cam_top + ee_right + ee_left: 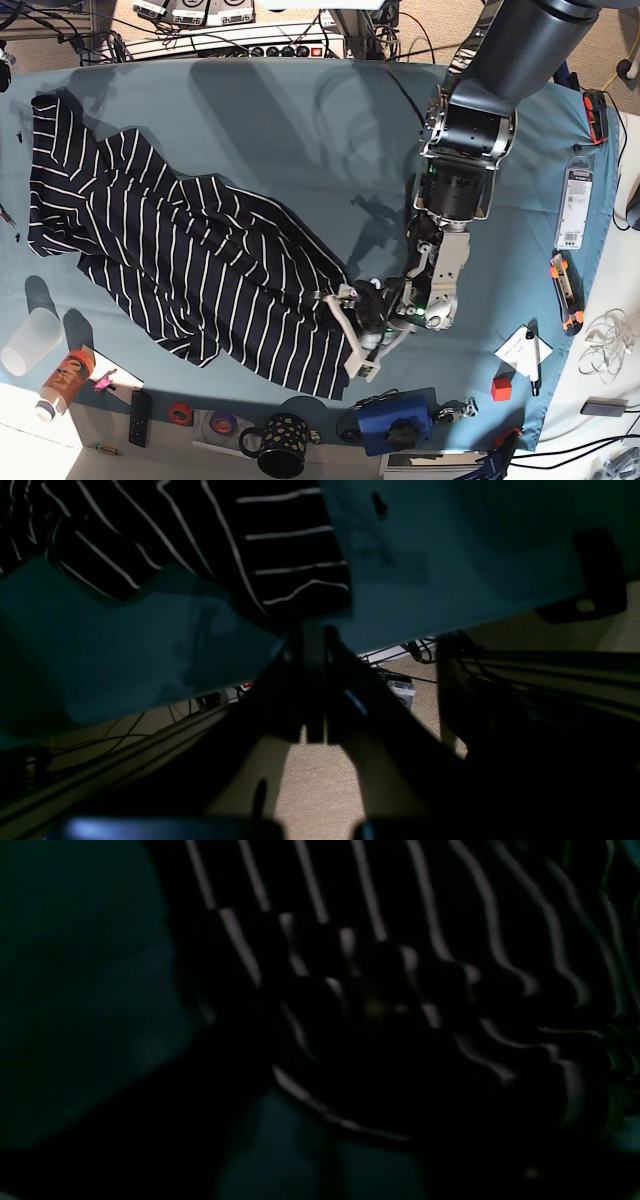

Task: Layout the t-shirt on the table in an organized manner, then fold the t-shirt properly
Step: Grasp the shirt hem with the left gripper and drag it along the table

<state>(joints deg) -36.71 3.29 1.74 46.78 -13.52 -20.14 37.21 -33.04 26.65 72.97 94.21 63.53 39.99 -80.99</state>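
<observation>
The t-shirt, dark with thin white stripes, lies rumpled across the left half of the teal table, running from the far left corner to the near middle. My left gripper is at its near right hem, with the white fingers standing apart on either side of the edge. The left wrist view is dark and shows bunched t-shirt close up and some of the table. My right gripper is out of the base view. Its dark fingers are together high up just past the table's edge, clear of the t-shirt.
Along the near edge stand a clear cup, an orange bottle, a remote, tape rolls, a dotted mug and a blue device. Knives and a package lie at the right. Carpet floor shows below the table's edge.
</observation>
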